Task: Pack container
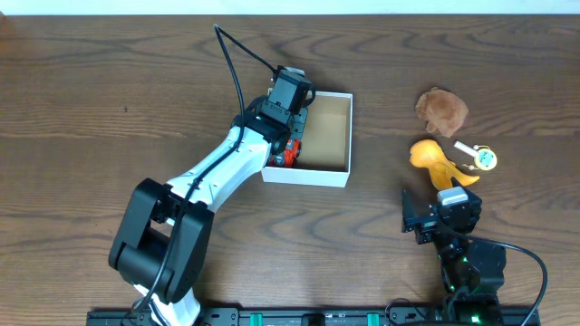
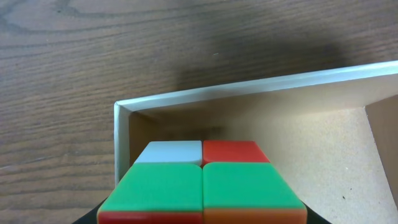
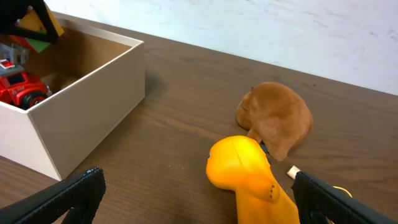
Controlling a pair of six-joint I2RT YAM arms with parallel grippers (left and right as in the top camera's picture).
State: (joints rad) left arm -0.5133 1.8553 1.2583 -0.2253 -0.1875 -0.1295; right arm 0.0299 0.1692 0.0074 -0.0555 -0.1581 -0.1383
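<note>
The container (image 1: 306, 174) is a square white-walled box with a tan inside, standing mid-table; its back left corner (image 2: 124, 112) fills the left wrist view. My left gripper (image 1: 288, 95) hangs over the box's left side, shut on a colour cube (image 2: 202, 186) with green, white, red and orange tiles. From the right wrist the cube (image 3: 38, 28) shows just above the box's rim. A red toy car (image 1: 288, 154) lies inside the box (image 3: 93, 99). My right gripper (image 1: 442, 197) stands open at the lower right, nothing between its fingers.
An orange toy (image 1: 433, 161) lies just ahead of the right gripper (image 3: 199, 199), its tail pointing to the right. A brown plush (image 1: 441, 110) sits behind it. A small white, yellow and green item (image 1: 480, 156) lies to the right.
</note>
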